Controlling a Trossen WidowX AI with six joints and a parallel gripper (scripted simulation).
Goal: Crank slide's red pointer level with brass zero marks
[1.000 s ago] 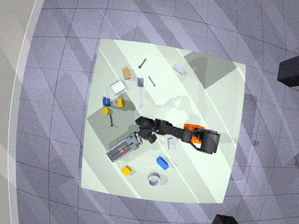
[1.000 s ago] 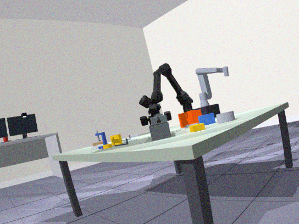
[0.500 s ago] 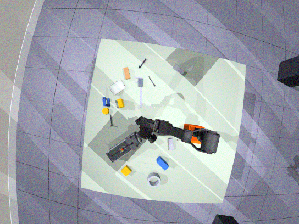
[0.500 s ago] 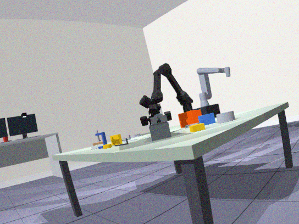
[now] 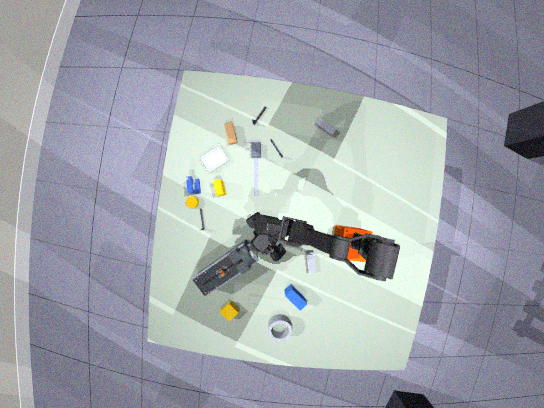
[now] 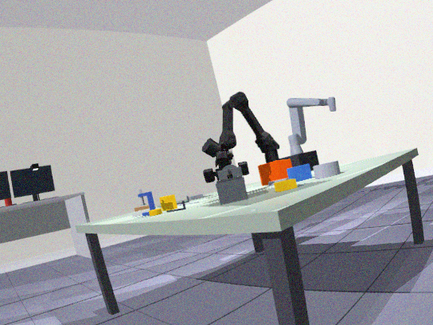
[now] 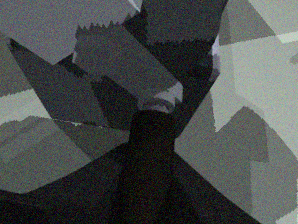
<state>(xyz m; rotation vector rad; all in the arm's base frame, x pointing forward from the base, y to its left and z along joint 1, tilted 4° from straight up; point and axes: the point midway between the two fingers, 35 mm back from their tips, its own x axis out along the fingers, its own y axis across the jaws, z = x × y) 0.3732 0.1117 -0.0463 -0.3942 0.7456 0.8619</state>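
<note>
The machine, a long dark grey box with a slotted top (image 5: 207,282) (image 6: 232,192), lies slanted at the left front of the table. A small orange-red spot (image 5: 221,272), apparently the slide's pointer, shows near the middle of its top. The brass zero marks are too small to make out, so whether the pointer is level with them cannot be told. My gripper (image 7: 147,155) is at the machine's upper right end, shut on the crank handle. In the wrist view the grey crank arm (image 7: 117,62) runs from the upper left down to the handle, which the dark fingers largely hide.
Near the machine are a yellow block (image 5: 229,311) (image 6: 286,185), a blue block (image 5: 295,297) (image 6: 299,172) and a grey ring (image 5: 280,329) (image 6: 327,169). An orange box (image 5: 357,255) (image 6: 275,171) stands by my arm's base. Small parts and tools lie beyond the machine.
</note>
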